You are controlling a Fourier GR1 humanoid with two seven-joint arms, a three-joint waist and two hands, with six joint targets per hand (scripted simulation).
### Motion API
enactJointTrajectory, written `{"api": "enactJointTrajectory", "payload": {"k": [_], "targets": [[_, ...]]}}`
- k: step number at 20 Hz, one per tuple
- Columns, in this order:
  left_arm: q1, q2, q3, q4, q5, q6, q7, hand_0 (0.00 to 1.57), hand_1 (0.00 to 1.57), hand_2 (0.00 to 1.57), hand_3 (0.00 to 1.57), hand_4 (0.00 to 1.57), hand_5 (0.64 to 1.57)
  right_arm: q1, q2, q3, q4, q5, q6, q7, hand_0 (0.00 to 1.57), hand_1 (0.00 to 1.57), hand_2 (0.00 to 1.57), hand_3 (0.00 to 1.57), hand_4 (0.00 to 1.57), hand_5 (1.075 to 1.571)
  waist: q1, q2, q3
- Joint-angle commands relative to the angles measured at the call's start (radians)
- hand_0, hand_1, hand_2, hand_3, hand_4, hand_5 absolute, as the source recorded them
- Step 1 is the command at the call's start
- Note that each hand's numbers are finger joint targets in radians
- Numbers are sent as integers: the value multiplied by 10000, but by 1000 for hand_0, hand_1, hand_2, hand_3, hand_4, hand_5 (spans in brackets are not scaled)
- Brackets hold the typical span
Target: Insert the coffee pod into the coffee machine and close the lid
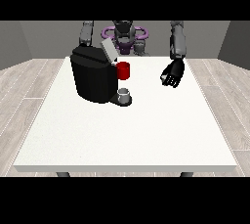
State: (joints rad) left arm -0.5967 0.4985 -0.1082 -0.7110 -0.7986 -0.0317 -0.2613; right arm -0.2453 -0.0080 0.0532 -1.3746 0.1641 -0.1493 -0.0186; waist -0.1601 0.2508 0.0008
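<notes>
You see the hand at the view's right (172,75) with fingers curled, holding nothing, near the table's (122,140) far edge, well apart from the coffee machine (93,76).

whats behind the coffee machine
Behind the coffee machine an upper arm rises above its top, beside the raised lid. The machine covers that arm's lower part and its hand, so neither shows. The other hand hangs off to the view's right, apart.

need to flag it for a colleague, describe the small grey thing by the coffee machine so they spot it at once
Find the black coffee machine on the white table. At its base, on the side nearer the hand at the view's right, sits a small grey thing. Directly above it is a red thing at the machine.
</notes>
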Motion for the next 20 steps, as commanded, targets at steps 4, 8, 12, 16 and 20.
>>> {"api": "enactJointTrajectory", "payload": {"k": [4,8,12,16,20], "targets": [[-449,-393,139,696,-433,84,-178,1124,1124,1198,1089,394,1571,431,70,23,492,-146,-104,-279,0,0,0,0,0,1571,-81,-331,-9],[-697,-324,601,439,267,-575,-996,1369,1369,1368,1298,482,1571,236,-398,-359,890,274,-248,15,0,0,0,0,0,1571,298,-644,-10],[-947,-1069,667,295,464,-1019,-612,1449,1449,1434,1357,517,1571,99,-142,-353,1423,395,-511,148,0,0,0,0,0,1571,462,-1037,-7],[-1330,-542,618,16,471,-2379,-719,1403,1403,1395,1319,502,1571,302,-35,-546,2055,449,-851,-512,0,0,0,0,0,1571,731,-1467,-4],[-1754,-1015,531,-343,499,-2986,-210,1418,1418,1400,1334,534,1571,390,-396,-638,2423,309,-311,-439,0,0,0,0,0,1571,581,-1909,-4]]}}
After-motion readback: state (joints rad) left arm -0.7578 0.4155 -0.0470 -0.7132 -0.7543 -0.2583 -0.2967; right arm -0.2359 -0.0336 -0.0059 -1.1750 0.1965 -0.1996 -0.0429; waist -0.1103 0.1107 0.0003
